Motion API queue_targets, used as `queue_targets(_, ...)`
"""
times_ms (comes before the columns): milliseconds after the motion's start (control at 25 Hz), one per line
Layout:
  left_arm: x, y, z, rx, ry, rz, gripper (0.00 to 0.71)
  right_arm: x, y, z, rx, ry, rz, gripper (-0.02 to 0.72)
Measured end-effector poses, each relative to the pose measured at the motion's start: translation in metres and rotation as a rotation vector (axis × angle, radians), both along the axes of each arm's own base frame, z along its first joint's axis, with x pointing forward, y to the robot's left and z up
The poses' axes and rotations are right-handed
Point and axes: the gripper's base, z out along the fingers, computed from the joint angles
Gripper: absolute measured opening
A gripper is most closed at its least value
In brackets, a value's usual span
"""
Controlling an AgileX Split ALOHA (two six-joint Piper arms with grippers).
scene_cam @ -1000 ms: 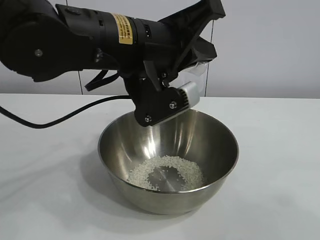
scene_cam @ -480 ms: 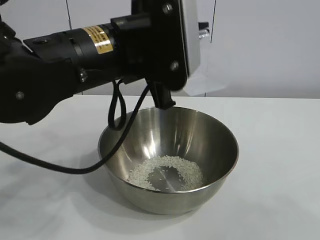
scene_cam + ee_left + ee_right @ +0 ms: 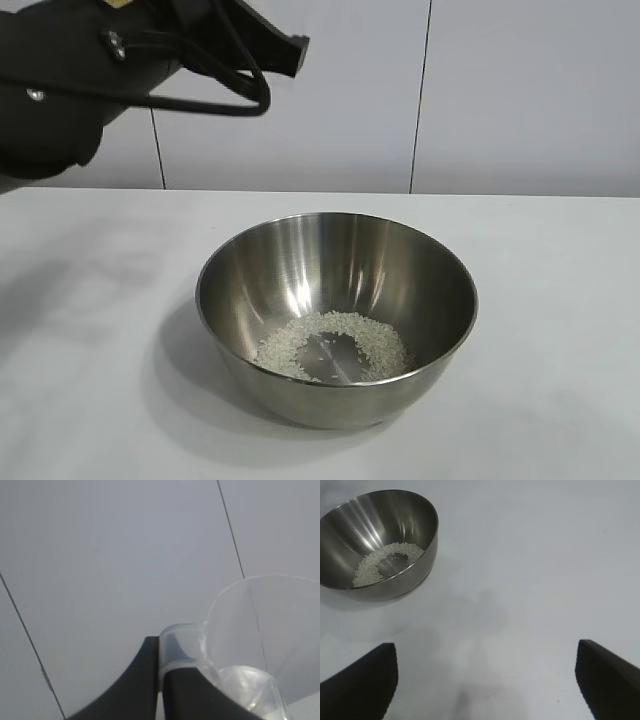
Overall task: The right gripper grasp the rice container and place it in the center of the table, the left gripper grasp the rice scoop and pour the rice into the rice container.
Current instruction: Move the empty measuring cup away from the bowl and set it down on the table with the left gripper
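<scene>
The rice container (image 3: 400, 265), a wide steel bowl, stands on the white table (image 3: 560, 300) with a ring of rice (image 3: 335, 345) in its bottom. My left arm (image 3: 100, 70) is raised at the upper left, well clear of the bowl. In the left wrist view my left gripper (image 3: 160, 647) is shut on the handle of the rice scoop (image 3: 250, 630), a clear plastic cup that looks empty against the wall. My right gripper (image 3: 485, 667) hangs open over bare table, some way from the rice container (image 3: 350, 535) and its rice (image 3: 385, 562).
A grey panelled wall (image 3: 500, 90) runs behind the table. White tabletop lies on all sides of the bowl, and the right gripper's shadow falls on it.
My left arm has lifted and swung away to the upper left from above the bowl, carrying the scoop out of the exterior view. The bowl and rice have stayed put.
</scene>
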Motion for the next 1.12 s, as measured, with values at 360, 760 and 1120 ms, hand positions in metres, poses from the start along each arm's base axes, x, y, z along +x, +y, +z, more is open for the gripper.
queue_targets(360,-0.015,0.049,-0.036,-0.178,0.176,0.035,0.006,0.0,0.0,0.0,0.0,-0.001,0.0,0.661)
queue_targets(760,-0.04,0.106,-0.084,-0.088,0.344,0.125,0.006,0.0,0.0,0.0,0.0,-0.003,0.0,0.661)
queue_targets(1120,-0.044,0.099,-0.13,0.068,0.48,0.044,0.006,0.0,0.0,0.0,0.0,-0.003,0.0,0.661)
